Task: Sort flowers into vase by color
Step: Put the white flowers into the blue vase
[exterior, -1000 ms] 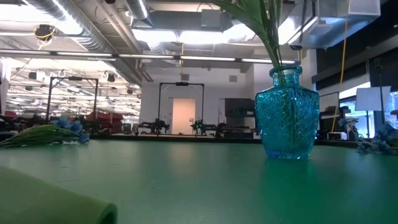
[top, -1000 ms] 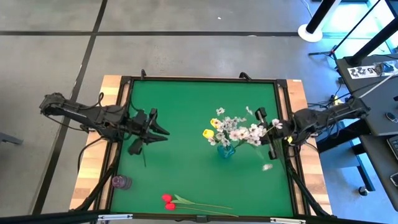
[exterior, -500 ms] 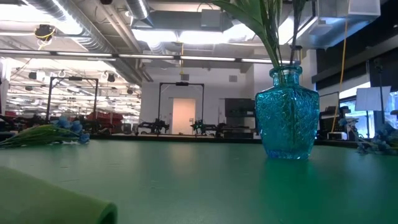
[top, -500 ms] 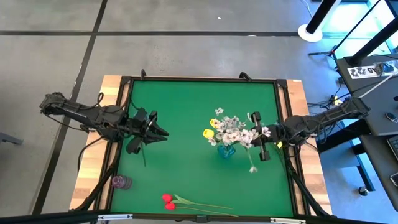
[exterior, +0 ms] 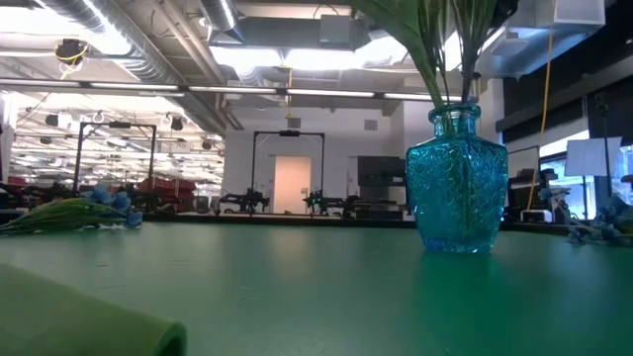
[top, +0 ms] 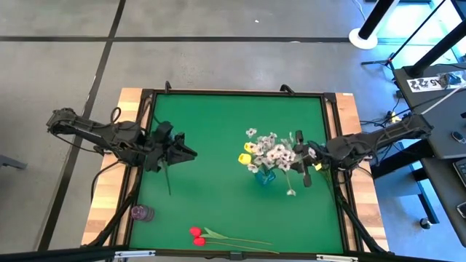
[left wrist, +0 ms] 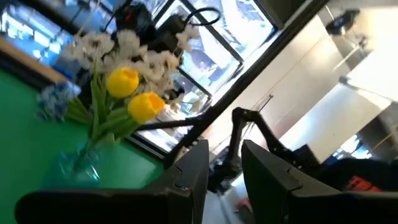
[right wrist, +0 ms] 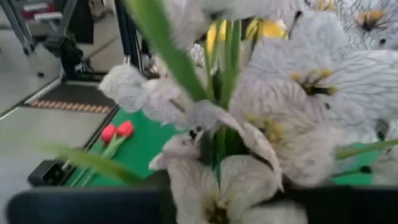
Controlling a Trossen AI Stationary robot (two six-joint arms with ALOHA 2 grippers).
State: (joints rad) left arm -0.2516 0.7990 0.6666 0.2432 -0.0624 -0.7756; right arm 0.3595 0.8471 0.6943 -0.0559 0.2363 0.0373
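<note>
A teal glass vase [top: 263, 176] [exterior: 457, 183] stands right of the table's middle. It holds yellow tulips [top: 246, 154] [left wrist: 134, 93] and white blossom sprays [top: 271, 149]. My right gripper [top: 300, 161] is just right of the vase, part open around another white spray [right wrist: 280, 106] that fills its wrist view. My left gripper [top: 188, 149] [left wrist: 224, 180] is part open and empty over the table's left side. Two red tulips [top: 196, 235] [right wrist: 117, 132] lie at the near edge. Blue blossoms lie at the left [exterior: 104, 198] and right [exterior: 593, 232]. My right gripper is letting go of the white spray, coming level from the table's right. The blossoms hide where the fingers meet it. The spray's stem is down in the vase. Its heads sit among the vase's bouquet, and one sprig [top: 290, 193] sticks out toward the near edge.
A dark stem [top: 167, 182] lies on the mat below my left gripper. A small purple object [top: 142, 212] sits near the left near corner. The green mat has a black raised frame [top: 233, 92]. Open mat lies between the two arms and along the far side.
My right gripper has moved toward the table's left, up to the vase, carrying the white spray. The trailing sprig has moved left with it. More green stems now show above the vase's mouth in the low view.
</note>
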